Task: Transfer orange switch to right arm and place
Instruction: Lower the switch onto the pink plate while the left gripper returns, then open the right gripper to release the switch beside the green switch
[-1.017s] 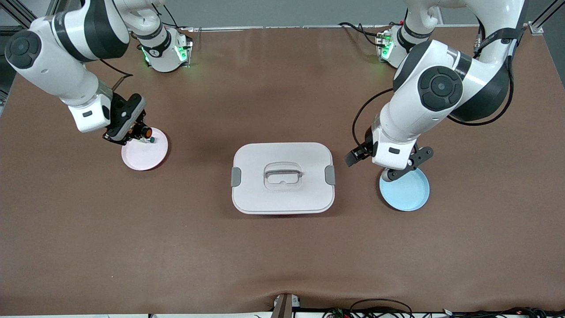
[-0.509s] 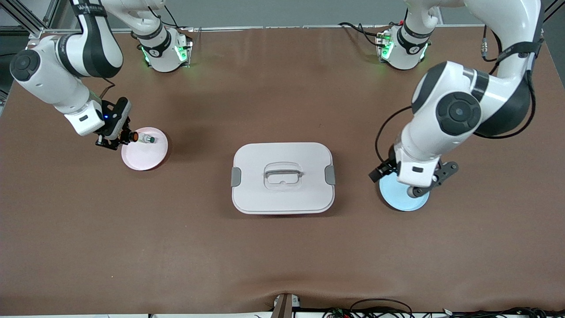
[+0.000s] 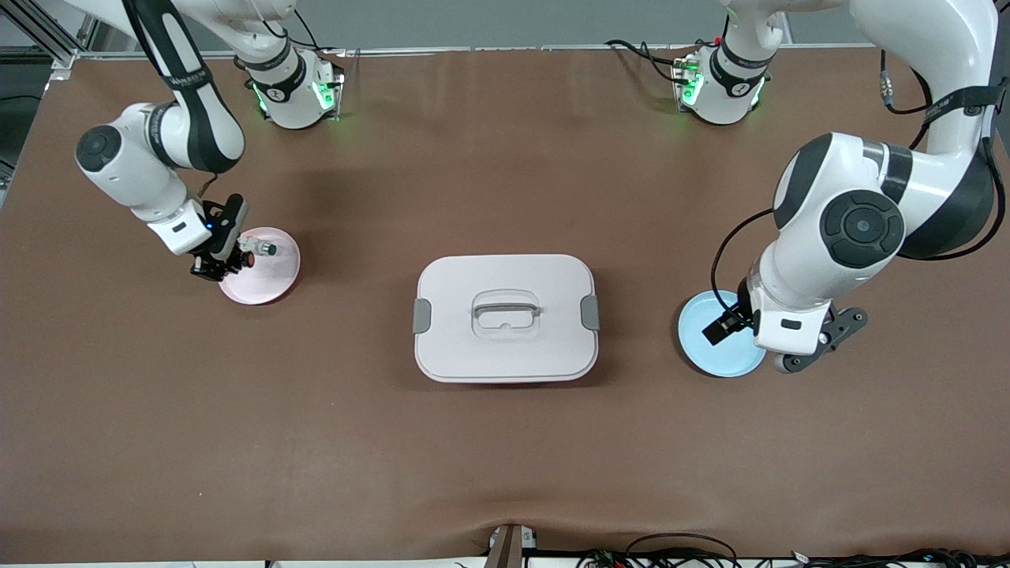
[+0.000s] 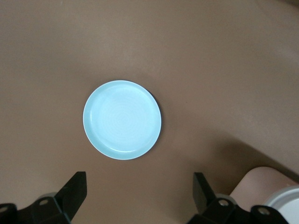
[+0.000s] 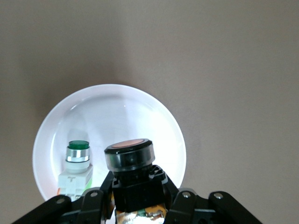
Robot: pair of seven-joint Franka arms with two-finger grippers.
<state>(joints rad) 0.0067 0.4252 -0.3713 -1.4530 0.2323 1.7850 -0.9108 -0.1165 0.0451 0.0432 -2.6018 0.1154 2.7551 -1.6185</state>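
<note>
1. the right gripper [image 3: 222, 267] is clamped on the orange switch [image 5: 129, 156], holding it by its black body, just over the edge of the pink plate [image 3: 272, 278]
2. a pale switch with a green tip [image 5: 77, 163] lies on that plate, just beside the held one
3. the switch looks light, rigid and smooth; its flat-sided lower body seems the safest place to pinch, since the round cap could slip
4. the left gripper [image 4: 140, 191] is moving with jaws spread wide over the table beside the empty blue plate [image 4: 122, 119]
5. the lidded white container [image 3: 505, 317] sits between the plates
</note>
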